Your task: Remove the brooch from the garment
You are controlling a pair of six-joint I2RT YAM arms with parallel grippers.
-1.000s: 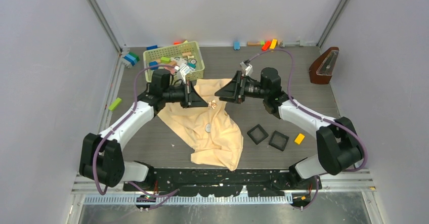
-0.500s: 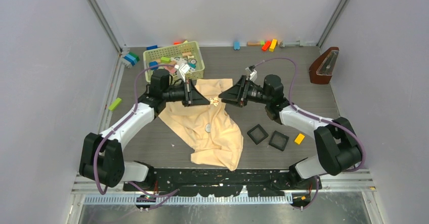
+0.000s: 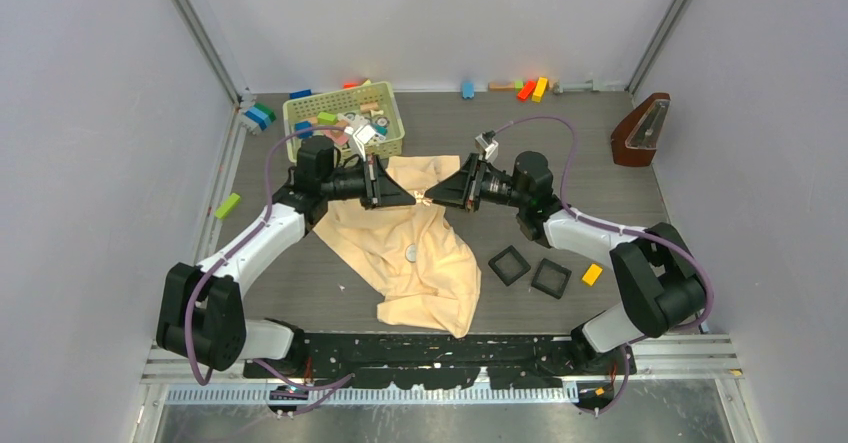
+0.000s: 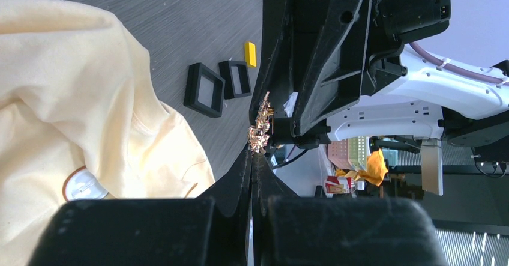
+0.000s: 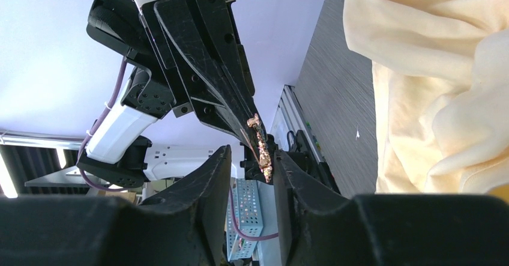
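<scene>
Now the right gripper (image 5: 251, 158) has moved in, and its jaws have narrowed around the tiny glittery metal brooch (image 5: 259, 146) but do not pinch it yet. The left gripper (image 4: 254, 155) stays clenched on the brooch, up off the pale yellow cloth garment (image 3: 420, 263). A hand-over looks close.

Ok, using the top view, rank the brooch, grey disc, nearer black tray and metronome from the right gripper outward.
1. brooch, at the right gripper tips.
2. grey disc, on the garment, toward the near edge.
3. nearer black tray, right of the garment.
4. metronome, far right edge.
</scene>
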